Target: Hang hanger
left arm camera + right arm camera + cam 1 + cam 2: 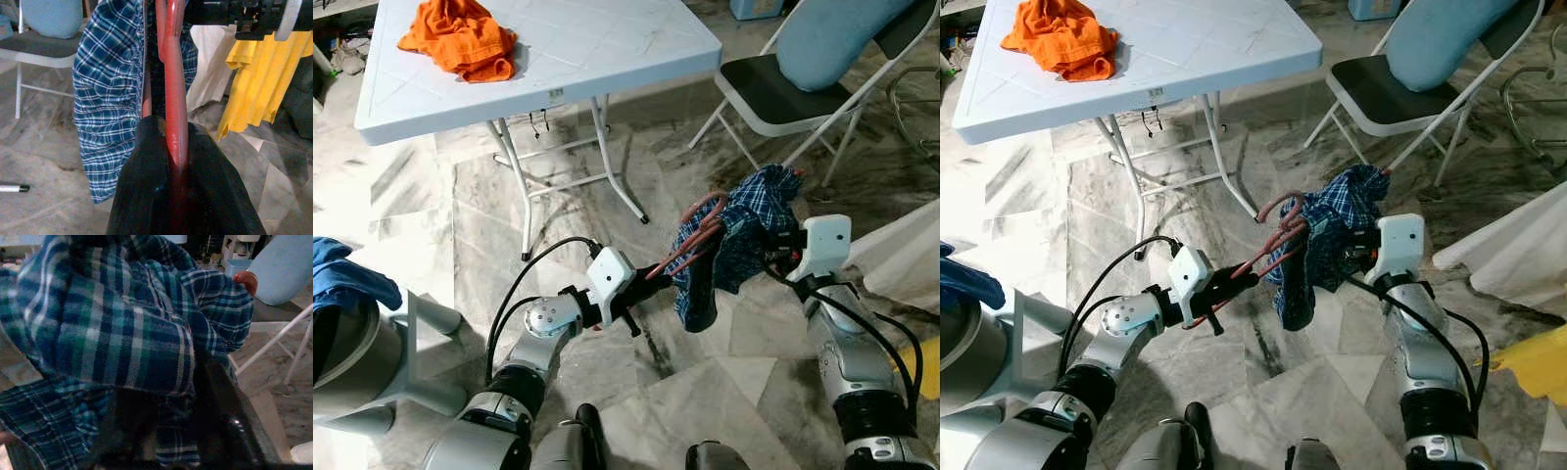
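Observation:
A red plastic hanger (697, 227) is held in the air over the marble floor, between my two arms. My left gripper (644, 281) is shut on its lower bar, and in the left wrist view both black fingers (146, 196) clamp the red bar (175, 112). A blue-green plaid garment (744, 230) is draped over the hanger and hangs down in a bunch. From the other side, my right gripper (771, 251) is buried in that cloth and shut on it. In the right wrist view one black finger (230, 418) lies under the plaid (122, 328), and a red hanger tip (246, 280) pokes out.
A white folding table (607, 44) with an orange cloth (460, 37) stands ahead to the left. A folding chair (764, 93) holding a light-blue cushion (832, 39) is ahead to the right. A blue cloth (347, 274) lies on a grey object to the left. White (901, 255) and yellow (1533, 367) cloths hang to the right.

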Robot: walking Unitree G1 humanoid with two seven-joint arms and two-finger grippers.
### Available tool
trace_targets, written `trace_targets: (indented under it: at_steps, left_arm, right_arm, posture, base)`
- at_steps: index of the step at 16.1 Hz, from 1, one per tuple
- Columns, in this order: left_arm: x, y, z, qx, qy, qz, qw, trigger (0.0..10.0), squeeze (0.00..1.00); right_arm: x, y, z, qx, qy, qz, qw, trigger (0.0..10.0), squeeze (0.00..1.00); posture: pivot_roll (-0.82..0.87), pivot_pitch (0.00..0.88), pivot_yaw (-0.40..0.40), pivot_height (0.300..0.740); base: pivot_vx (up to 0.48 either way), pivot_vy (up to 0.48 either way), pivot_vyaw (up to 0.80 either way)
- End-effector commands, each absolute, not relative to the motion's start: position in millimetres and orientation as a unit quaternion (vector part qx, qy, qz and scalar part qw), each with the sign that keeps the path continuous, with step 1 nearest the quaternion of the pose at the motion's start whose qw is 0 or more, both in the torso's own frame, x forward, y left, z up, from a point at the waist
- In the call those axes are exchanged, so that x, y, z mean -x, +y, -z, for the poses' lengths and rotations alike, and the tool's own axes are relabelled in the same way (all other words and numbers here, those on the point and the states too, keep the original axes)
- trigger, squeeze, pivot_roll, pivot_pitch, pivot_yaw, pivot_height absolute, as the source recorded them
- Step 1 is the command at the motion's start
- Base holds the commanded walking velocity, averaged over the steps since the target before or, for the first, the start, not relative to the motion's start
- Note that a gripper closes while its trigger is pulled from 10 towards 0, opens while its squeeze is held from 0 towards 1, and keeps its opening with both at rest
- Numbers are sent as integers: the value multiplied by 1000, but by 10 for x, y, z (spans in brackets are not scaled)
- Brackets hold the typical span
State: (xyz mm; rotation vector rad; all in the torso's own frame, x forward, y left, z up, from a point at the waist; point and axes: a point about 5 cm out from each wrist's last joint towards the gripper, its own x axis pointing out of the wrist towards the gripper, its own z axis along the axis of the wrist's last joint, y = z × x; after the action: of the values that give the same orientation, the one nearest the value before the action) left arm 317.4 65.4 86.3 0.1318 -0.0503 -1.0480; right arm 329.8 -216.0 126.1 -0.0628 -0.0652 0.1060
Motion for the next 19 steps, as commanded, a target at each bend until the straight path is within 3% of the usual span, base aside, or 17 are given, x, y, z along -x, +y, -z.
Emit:
trace_targets:
  at_steps: [1,6,11,16,19]
  left_arm:
    - [-3138,660,-832,-66,-26,502,862,0,0]
    - [-3037,616,-791,-82,-37,524,847,0,0]
    - [-2934,770,-515,-128,28,507,852,0,0]
    - [-2897,906,-361,-164,72,479,859,0,0]
    - [-2889,908,-386,-155,55,476,864,0,0]
  right_arm:
    - [-3317,-2203,-1264,11,-30,-34,999,0,0]
    - [-3448,-2292,-1406,-53,-52,25,997,0,0]
    - [-3550,-2439,-1641,-78,-86,96,989,0,0]
    - [-3623,-2566,-1856,-50,-112,147,982,0,0]
    - [-3633,-2625,-1822,-27,-99,172,980,0,0]
  posture:
    - [-194,184,73,740]
    - [-189,186,75,740]
    - [-188,191,74,740]
    - [-183,190,73,740]
    - [-177,192,71,740]
  base:
    - [0,0,0]
    - [0,0,0]
    - [0,0,0]
    - [0,0,0]
    - [0,0,0]
